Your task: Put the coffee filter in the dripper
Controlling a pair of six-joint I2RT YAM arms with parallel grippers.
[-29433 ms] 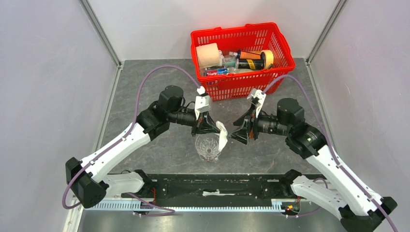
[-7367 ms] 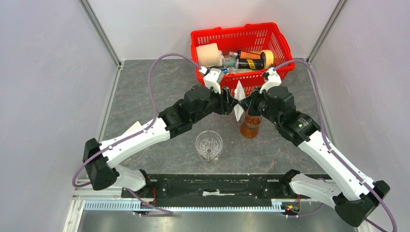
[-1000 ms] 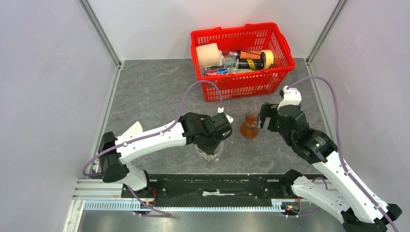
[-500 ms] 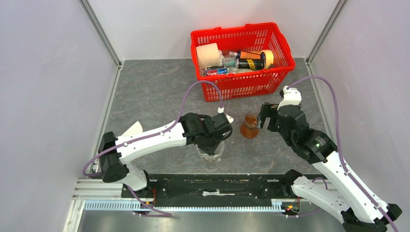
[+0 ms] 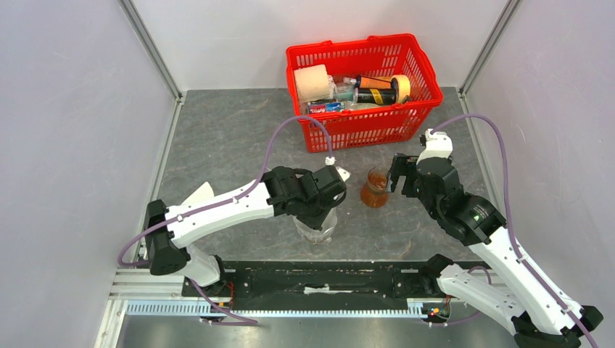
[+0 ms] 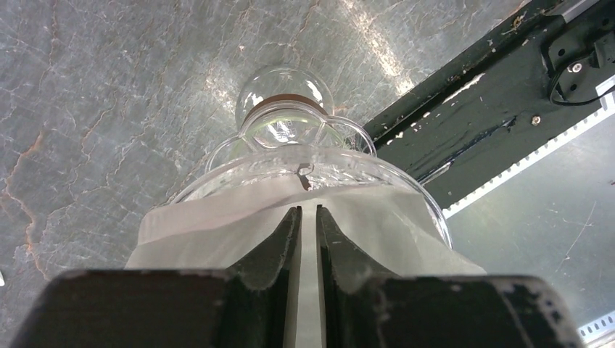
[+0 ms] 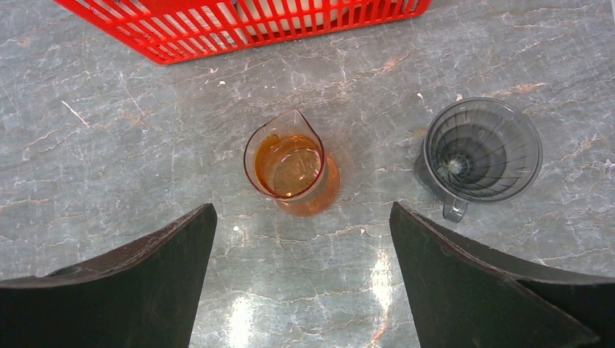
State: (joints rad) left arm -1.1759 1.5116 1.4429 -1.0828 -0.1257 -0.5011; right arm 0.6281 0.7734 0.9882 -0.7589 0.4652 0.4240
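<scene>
The dripper [image 5: 317, 232] is a clear cut-glass cup standing on a glass carafe near the front edge. In the left wrist view its rim [image 6: 406, 190] curves just past my fingertips. The white coffee filter [image 6: 217, 225] lies spread inside it, with its edges over the near rim. My left gripper [image 6: 304, 210] points down into the cup, and its jaws stand a narrow gap apart with white paper showing through. From above, the left gripper [image 5: 319, 212] hides most of the cup. My right gripper [image 7: 303, 206] hangs wide open and empty to the right.
A small tumbler of brown liquid [image 7: 290, 165] stands ahead of the right gripper, and a dark smoky cup [image 7: 482, 150] is to its right. The red basket [image 5: 362, 130] of items sits at the back. A white pointed piece [image 5: 199, 192] lies behind the left arm.
The left jaws have parted a little over the filter, and the left arm has moved down and slightly sideways. The right arm has moved sideways and its gripper has opened wider.
</scene>
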